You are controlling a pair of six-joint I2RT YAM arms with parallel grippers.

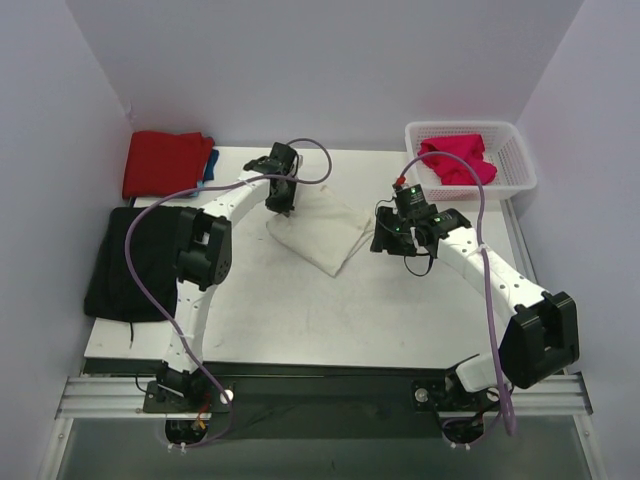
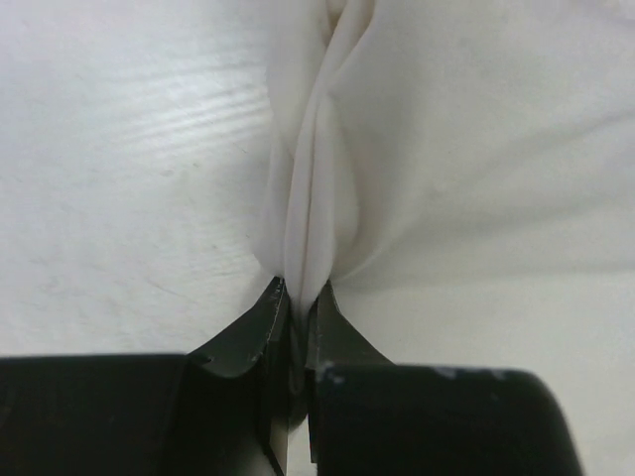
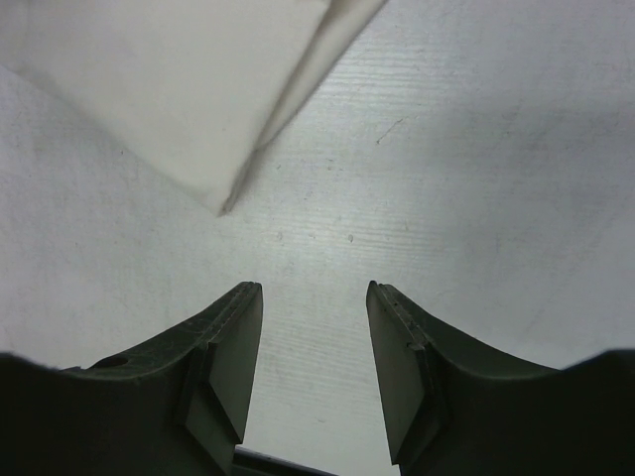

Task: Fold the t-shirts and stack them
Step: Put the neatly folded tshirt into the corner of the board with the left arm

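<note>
A cream-white t-shirt (image 1: 320,235) lies folded into a small rectangle on the table's middle. My left gripper (image 1: 283,203) is shut on its far left edge; in the left wrist view the cloth (image 2: 446,149) bunches into a ridge between my fingers at the gripper (image 2: 301,297). My right gripper (image 1: 385,240) is open and empty just right of the shirt; the right wrist view shows a shirt corner (image 3: 189,89) ahead of the gripper (image 3: 314,297). A red t-shirt (image 1: 165,163) lies folded at the far left on a blue one (image 1: 208,166). A magenta-pink t-shirt (image 1: 458,160) lies in the basket.
A white plastic basket (image 1: 520,160) stands at the far right corner. A black cloth (image 1: 130,262) lies over the table's left edge. White walls close in the back and sides.
</note>
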